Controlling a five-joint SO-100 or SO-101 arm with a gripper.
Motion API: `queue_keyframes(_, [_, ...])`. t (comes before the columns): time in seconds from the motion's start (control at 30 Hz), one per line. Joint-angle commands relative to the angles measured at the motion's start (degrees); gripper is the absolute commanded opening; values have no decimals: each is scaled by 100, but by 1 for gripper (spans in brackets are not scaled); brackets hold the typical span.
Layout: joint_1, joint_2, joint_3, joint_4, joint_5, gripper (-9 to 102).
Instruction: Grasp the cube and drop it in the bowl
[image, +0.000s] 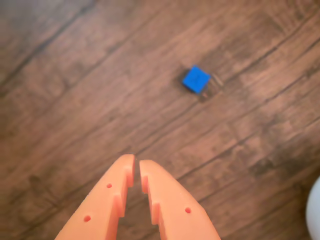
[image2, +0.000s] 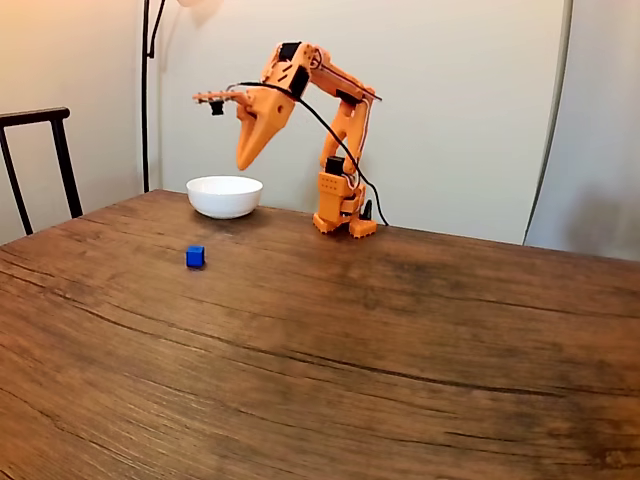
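1. The orange plastic claw (image: 136, 167) is closed, its two pointed fingers almost touching at the tips. It holds nothing.
2. In the fixed view the claw (image2: 243, 165) hangs high in the air, tips pointing down, just above and a little to the right of the round shiny white bowl (image2: 224, 196).
3. The tiny bright-blue cube (image2: 195, 257) sits flat on the brown wooden counter (image2: 400, 340). It is in front of the bowl, a bit to the left, and apart from it.
4. In the wrist view the cube (image: 195, 79) is ahead of the claw tips and off to the right. A bit of the white bowl (image: 315, 210) peeks in at the lower right edge.
5. The step in hand looks like reaching for the cube, so the claw should open wide first, while it is up high.
6. Next it should move away from the bowl until the cube sits right between the two fingers.
7. Then go down slowly, with one finger on each side.
8. The cube is small and light, so a bump from one finger could push it away. Close gently on two flat sides.
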Motion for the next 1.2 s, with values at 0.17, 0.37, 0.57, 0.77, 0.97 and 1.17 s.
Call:
queue_keyframes(0.17, [-132, -1512, -1916, -9, -501, 0])
queue_keyframes(0.37, [-193, -2250, -2716, -9, -554, 0])
queue_keyframes(0.57, [-70, -2514, -3023, 466, -1028, 0])
queue_keyframes(0.77, [281, -2584, -3041, 1116, -1512, 1])
queue_keyframes(0.97, [703, -2602, -3023, 1081, -1521, 1])
queue_keyframes(1.17, [967, -3059, -3111, 1037, -1521, 1])
